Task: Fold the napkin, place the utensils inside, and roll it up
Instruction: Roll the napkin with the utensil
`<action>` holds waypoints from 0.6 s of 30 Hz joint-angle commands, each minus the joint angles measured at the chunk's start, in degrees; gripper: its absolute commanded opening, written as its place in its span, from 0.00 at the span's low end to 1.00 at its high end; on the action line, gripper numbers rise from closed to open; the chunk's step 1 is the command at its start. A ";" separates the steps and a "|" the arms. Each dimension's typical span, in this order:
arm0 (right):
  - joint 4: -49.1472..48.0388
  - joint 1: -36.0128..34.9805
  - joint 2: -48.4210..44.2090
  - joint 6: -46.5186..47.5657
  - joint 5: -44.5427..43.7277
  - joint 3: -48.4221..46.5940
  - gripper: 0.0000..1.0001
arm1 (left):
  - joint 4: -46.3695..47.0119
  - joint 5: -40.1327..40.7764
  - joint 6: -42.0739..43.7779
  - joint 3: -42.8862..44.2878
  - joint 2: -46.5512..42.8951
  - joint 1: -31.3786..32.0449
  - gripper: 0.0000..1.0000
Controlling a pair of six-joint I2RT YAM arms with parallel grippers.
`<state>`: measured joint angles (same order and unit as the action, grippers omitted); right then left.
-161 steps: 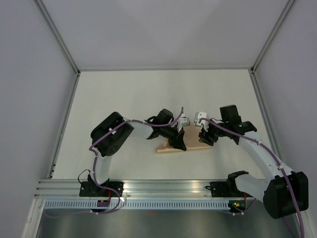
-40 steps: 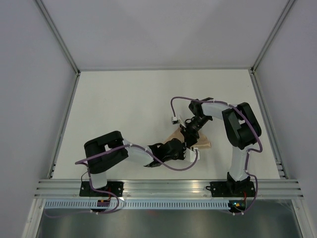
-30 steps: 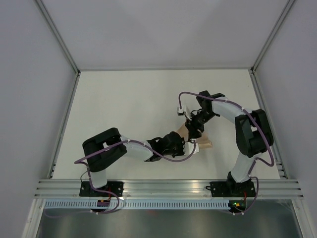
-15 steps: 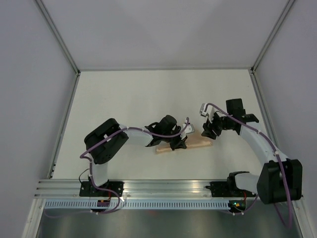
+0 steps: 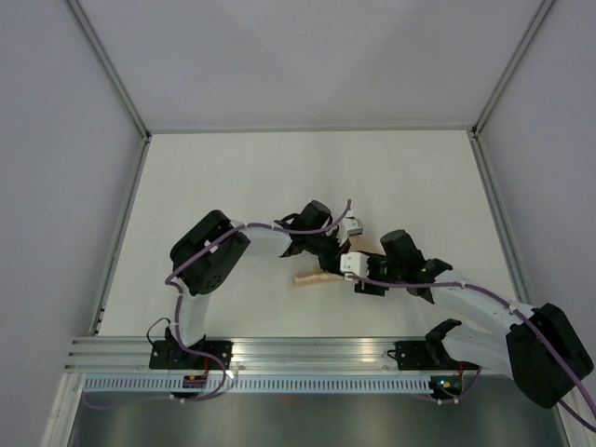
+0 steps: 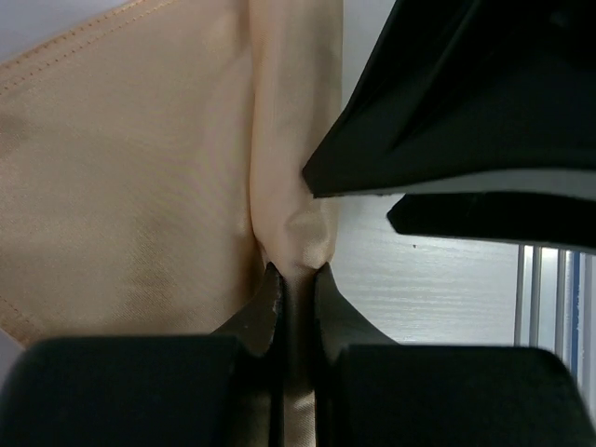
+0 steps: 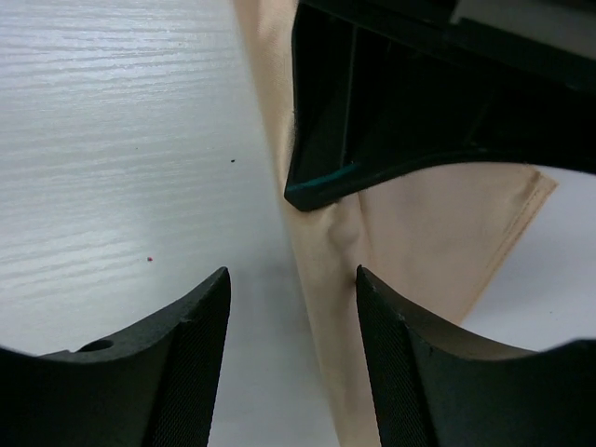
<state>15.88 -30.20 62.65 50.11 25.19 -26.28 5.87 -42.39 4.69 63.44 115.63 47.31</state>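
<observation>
Overhead, the napkin point(image 5: 311, 277) lies in the near half of the desk point(image 5: 233, 177), about midway across, mostly covered by the left wrist point(image 5: 312, 228) and right wrist point(image 5: 399, 253) meeting over it. Only a narrow peach strip shows at the left, plus a sliver behind the right wrist, and what the fold encloses cannot be made out. The left claw point(image 6: 294, 276) has its jaws pinched nearly together on a raised ridge of cloth, which bulges just past the tips and runs on up the view. The right claw point(image 7: 291, 279) has its jaws wide apart and grips nothing. The same ridge passes between its fingers point(image 7: 186, 363), nearer one than the other, contact unclear. In each wrist view the other claw's black housing point(image 6: 466, 93) fills the far side and blocks the cloth beyond. Cloth: thin, smooth, faint sheen, stitched hem point(image 6: 65, 63) along one edge. Desk: white, fine wood grain. Fingers: matte black, finely textured.
</observation>
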 commanded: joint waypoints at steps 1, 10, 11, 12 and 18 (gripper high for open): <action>-13.05 -3.55 0.27 -0.10 -8.39 2.46 0.62 | -15.18 2.58 -0.82 -2.45 7.32 0.59 0.02; -15.44 -9.97 6.16 0.17 -14.11 2.73 0.60 | -18.00 -0.14 -0.91 0.10 9.35 -0.46 0.02; -15.35 -10.14 6.51 0.17 -14.29 2.82 0.58 | -18.00 -0.23 -1.08 0.11 9.43 -0.64 0.02; -15.44 -10.58 6.95 0.34 -14.73 3.08 0.57 | -18.08 -0.67 -1.26 0.19 9.52 -0.81 0.02; -15.35 -10.76 9.15 0.87 -16.31 4.39 0.41 | -18.44 -3.22 -1.53 0.54 9.35 -1.69 0.06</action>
<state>1.08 -40.97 70.19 50.48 12.34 -23.35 1.39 -50.81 3.64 67.66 119.48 45.71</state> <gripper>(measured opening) 0.422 0.094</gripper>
